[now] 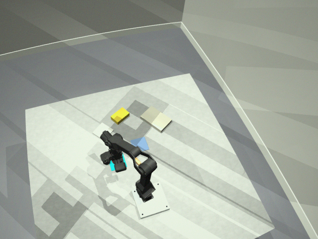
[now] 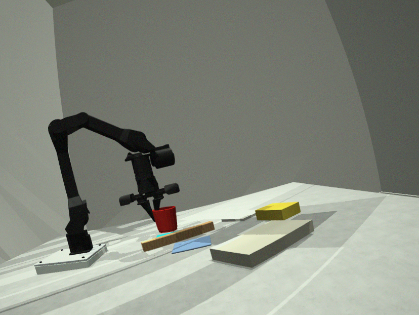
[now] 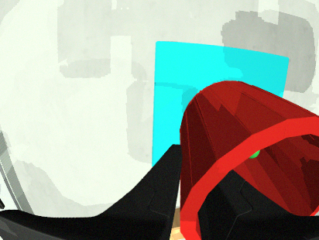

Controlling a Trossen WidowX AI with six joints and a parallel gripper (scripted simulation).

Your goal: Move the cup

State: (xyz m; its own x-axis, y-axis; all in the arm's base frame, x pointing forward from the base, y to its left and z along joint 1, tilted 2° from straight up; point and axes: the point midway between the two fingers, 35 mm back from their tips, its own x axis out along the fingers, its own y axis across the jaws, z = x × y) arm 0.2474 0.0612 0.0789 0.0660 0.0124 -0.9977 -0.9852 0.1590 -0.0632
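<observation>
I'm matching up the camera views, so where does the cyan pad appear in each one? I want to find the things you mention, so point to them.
Top: the cyan pad point(image 1: 112, 166) point(image 2: 163, 234) point(image 3: 174, 63) is left of centre, low, partly hidden under the gripper point(image 2: 155, 215).
Exterior: a thin sliver low and left of centre, behind the wooden bar point(image 2: 177, 236).
Wrist: large, from the centre to the upper right, partly covered by the red cup point(image 2: 165, 219) point(image 3: 228, 104).
Shared landmark: the black gripper beside the pad.

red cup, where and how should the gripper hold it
Best at the rim and wall of the red cup, one finger inside and one outside, coming from above. It is near upright with an open top and a thin wall, so the gripper, shut on it that way, probably suits it; keeping it level should help hold the green marble in.
</observation>
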